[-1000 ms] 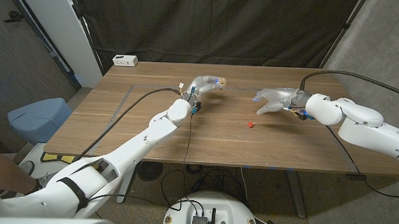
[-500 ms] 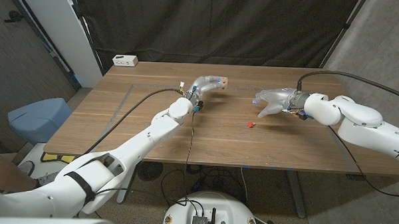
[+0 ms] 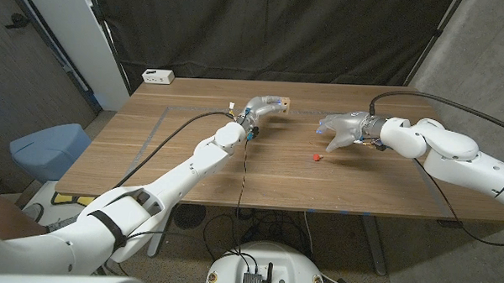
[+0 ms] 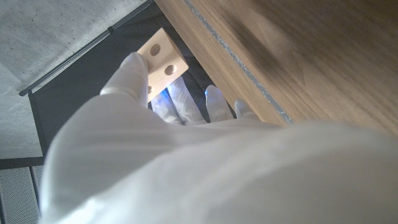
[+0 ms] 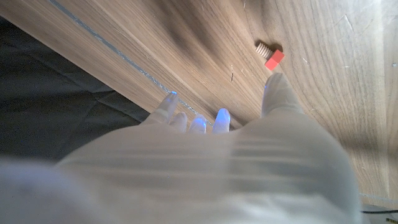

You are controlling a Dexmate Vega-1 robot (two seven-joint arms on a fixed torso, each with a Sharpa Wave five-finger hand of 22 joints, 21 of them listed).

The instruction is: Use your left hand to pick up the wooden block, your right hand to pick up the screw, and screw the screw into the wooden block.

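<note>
Since the earlier frame, right hand has shifted slightly leftward, fingers spread, holding nothing, near the small red-headed screw lying on the brown wooden worktop. Left hand grips the pale rectangular wooden block at the worktop's far side.

The head view looks down from above over the whole wooden table. Each wrist view looks close along its own hand's palm past the fingertips, sharing that tabletop; the right one also catches the screw just beyond its fingers.
</note>
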